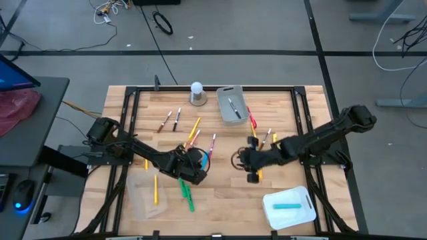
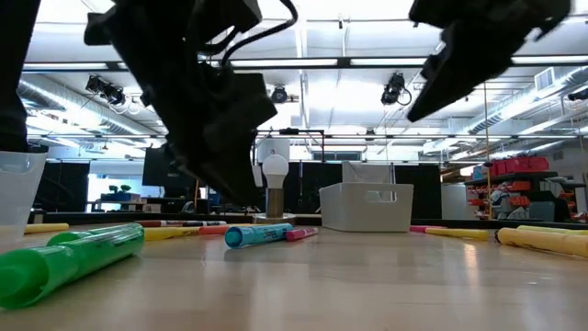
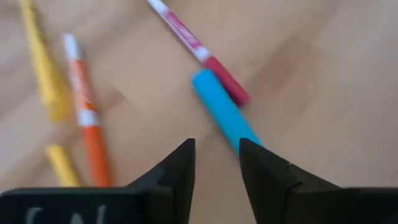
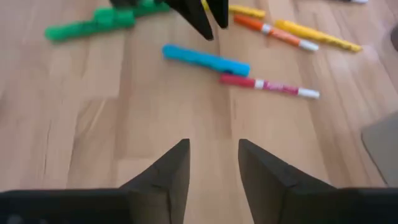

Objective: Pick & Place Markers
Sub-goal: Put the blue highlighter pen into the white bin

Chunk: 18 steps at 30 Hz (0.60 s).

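Markers lie scattered flat on the wooden table. A blue marker [image 3: 221, 112] lies beside a red-and-white one [image 3: 199, 50], with orange [image 3: 84, 106] and yellow [image 3: 40, 68] ones nearby and green markers [image 2: 73, 257] toward the near edge. My left gripper [image 3: 217, 144] is open and hovers just above the blue marker's end, clear of the table in the low view. My right gripper [image 4: 214, 144] is open over bare wood, to the right of the blue marker [image 4: 205, 60]. In the high view, my left gripper [image 1: 200, 163] and my right gripper [image 1: 241, 160] face each other mid-table.
A grey bin [image 1: 231, 107] with a marker inside stands at the far edge, next to a white ball on a grey base [image 1: 197, 92]. A white tray [image 1: 289, 207] holding a teal marker sits near right, and a clear container [image 1: 147, 197] near left. More markers lie under my right arm [image 1: 263, 137].
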Motion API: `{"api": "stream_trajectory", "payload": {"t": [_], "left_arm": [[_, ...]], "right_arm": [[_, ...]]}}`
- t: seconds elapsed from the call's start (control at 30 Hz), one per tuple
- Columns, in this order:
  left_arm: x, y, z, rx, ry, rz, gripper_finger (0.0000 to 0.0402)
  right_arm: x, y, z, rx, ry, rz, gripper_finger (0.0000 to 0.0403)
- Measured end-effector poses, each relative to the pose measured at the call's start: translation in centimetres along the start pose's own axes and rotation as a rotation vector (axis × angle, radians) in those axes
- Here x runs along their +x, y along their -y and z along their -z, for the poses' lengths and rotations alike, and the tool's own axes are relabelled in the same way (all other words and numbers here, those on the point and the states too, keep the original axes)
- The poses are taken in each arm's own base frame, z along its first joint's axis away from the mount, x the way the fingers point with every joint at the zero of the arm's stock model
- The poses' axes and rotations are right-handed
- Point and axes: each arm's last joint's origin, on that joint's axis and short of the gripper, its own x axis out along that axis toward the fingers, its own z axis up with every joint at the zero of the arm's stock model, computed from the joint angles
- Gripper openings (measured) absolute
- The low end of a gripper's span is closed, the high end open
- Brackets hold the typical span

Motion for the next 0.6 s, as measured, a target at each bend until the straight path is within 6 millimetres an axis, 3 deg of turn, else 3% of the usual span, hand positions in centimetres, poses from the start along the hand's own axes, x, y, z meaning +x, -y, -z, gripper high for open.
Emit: {"api": "stream_trajectory", "payload": {"t": [0.3, 0.43, 0.6], "left_arm": [[-0.7, 1.2, 2.3, -0.123, 0.026, 0.147, 0.023], [-0.3, 1.5, 3.3, -0.14, 0.053, 0.155, 0.023], [1.3, 1.6, 4.4, -0.145, 0.034, 0.121, 0.02]], "right_arm": [[-0.8, -1.6, 1.0, -0.021, 0.004, 0.121, 0.0132], [-0.9, -1.6, 1.0, -0.024, 0.013, 0.138, 0.0132], [-0.9, -1.7, 0.9, -0.017, 0.027, 0.133, 0.0132]]}}
